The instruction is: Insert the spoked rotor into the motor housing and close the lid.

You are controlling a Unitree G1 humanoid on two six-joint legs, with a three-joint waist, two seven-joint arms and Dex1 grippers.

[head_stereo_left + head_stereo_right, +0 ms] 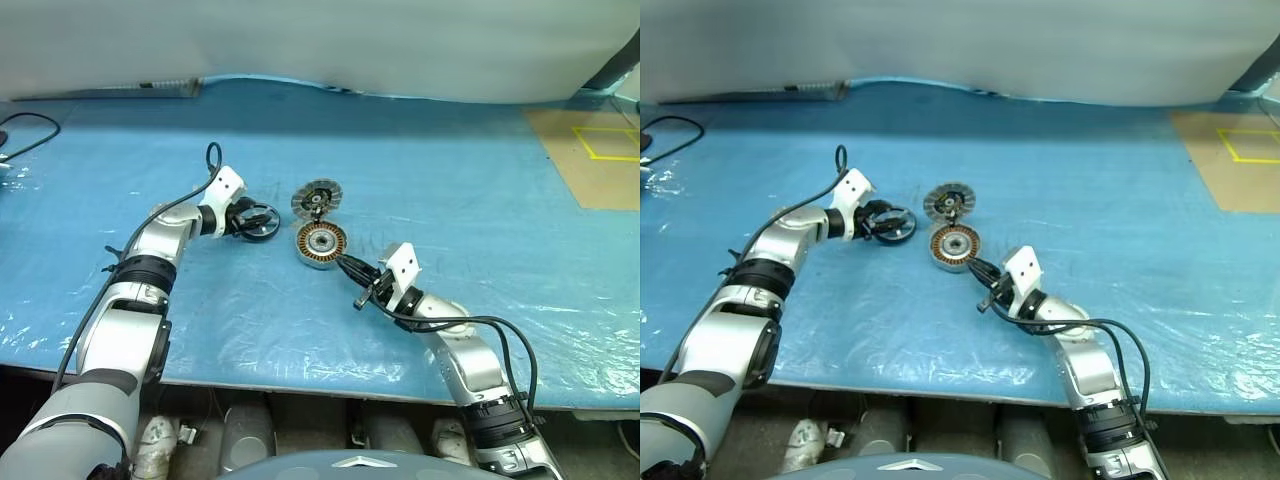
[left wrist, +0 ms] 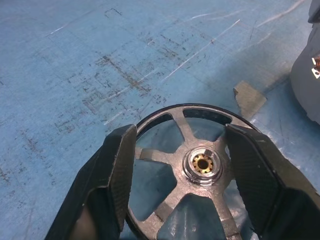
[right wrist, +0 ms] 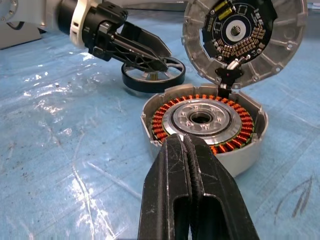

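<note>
One spoked rotor (image 2: pixel 197 165) flat, hub up — left end effector (image 1: pixel 256 220) astride its hub, right end effector (image 1: pixel 347 265) closed, empty.

The open top of the motor housing (image 1: pixel 321 245) is clear from above, but its far edge is blocked by the lid (image 1: pixel 316 199), which stands propped up on a hinge, and its near edge by the right pincer (image 1: pixel 345 264), whose fingers are pressed together right at the rim. To the housing's left, the left pincer (image 1: pixel 258 221) straddles the spoked rotor (image 1: pixel 262 222), leaving a narrow gap between rotor and housing. Elsewhere the blue tabletop (image 1: pixel 470 190) lies open, especially to the right.
</note>
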